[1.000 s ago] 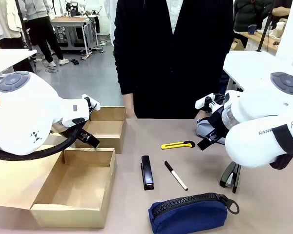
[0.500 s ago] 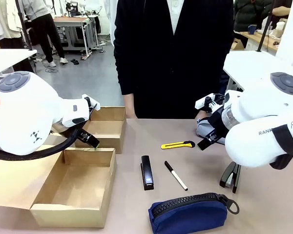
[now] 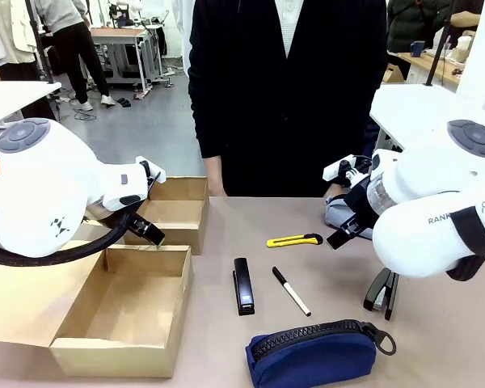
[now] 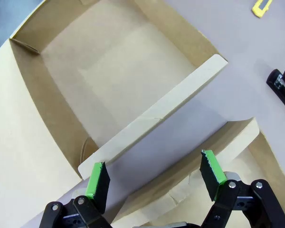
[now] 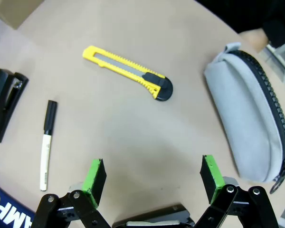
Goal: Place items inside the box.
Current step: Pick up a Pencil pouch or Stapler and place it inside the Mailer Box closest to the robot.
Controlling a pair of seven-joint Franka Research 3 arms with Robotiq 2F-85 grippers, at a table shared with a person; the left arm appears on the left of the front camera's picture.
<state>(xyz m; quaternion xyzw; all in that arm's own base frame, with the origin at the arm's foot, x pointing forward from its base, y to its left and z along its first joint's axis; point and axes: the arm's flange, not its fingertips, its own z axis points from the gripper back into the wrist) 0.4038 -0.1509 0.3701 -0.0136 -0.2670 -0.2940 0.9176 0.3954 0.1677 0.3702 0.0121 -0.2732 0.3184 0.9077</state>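
Note:
Two open cardboard boxes stand at the left, a near box (image 3: 121, 311) and a far box (image 3: 174, 212). My left gripper (image 3: 148, 229) hangs open over the wall between them; in the left wrist view the left gripper (image 4: 154, 171) holds nothing above the near box's back wall. On the table lie a yellow utility knife (image 3: 294, 240), a slim black stapler (image 3: 243, 285), a white marker (image 3: 291, 291) and a navy pouch (image 3: 311, 353). My right gripper (image 5: 152, 175) is open and empty above bare table, with the knife (image 5: 128, 72), marker (image 5: 46, 142) and stapler (image 5: 4, 102) beyond it.
A grey pouch (image 5: 249, 126) lies at the right, near the far edge. A second black stapler (image 3: 381, 291) sits under the right arm. A person in black stands at the far side, one hand (image 3: 217, 187) at the table edge.

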